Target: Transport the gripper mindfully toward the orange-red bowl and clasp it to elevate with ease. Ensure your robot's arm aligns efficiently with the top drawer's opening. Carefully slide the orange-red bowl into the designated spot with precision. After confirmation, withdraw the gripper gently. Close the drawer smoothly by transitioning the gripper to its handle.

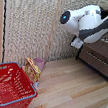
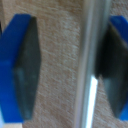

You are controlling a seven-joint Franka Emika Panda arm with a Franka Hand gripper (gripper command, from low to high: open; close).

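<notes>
In the wrist view my gripper (image 2: 67, 65) is open, its blue-tipped fingers (image 2: 20, 70) with dark pads standing wide apart. The thin silver handle (image 2: 87, 60) runs between them, close against one pad and apart from the other. In the exterior view the white robot's arm (image 1: 84, 19) reaches to the dark-brown drawer fronts (image 1: 107, 49) at the exterior view's right, with the white hand (image 1: 77, 43) at their edge. Which drawer front the hand is at I cannot tell. The orange-red bowl is out of view.
A big red lattice basket (image 1: 6, 84) stands on the wooden floor (image 1: 69, 88) at the exterior view's lower left. A yellow-orange box (image 1: 33, 69) and a small pink cup (image 1: 39, 62) stand behind it. A beige folding screen (image 1: 30, 20) forms the back.
</notes>
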